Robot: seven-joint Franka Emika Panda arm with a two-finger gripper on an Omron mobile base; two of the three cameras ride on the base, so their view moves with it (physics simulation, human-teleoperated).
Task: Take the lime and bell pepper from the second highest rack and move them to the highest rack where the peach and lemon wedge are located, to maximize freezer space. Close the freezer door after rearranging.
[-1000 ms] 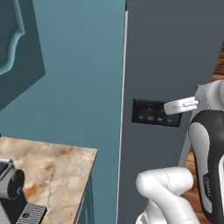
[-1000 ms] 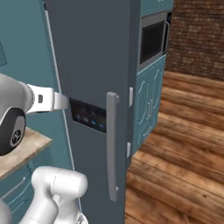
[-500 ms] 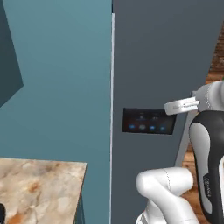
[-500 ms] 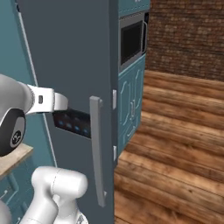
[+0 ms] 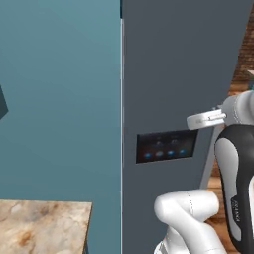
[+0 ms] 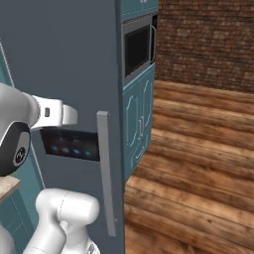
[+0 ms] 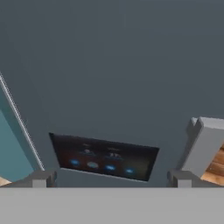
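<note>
Freezer door (image 6: 74, 64) is shut in front of gripper (image 7: 111, 177), jaws wide and empty; likely heavy, rigid, hinged panel, so grab the vertical bar handle (image 6: 105, 173) mid-height and pull steadily.

- A home kitchen, rendered.
- A tall dark grey fridge-freezer front (image 6: 74, 64) with a lit control panel (image 5: 166, 147) and a long grey bar handle (image 6: 106, 173).
- A built-in microwave (image 6: 138, 47) set in teal cabinets (image 6: 141, 124) with panelled doors.
- A marble worktop (image 5: 42, 225) at the lower left of the left base view, beside a teal panel (image 5: 59, 99).
- A wood plank floor (image 6: 198, 173) and a brick wall (image 6: 208, 42).
</note>
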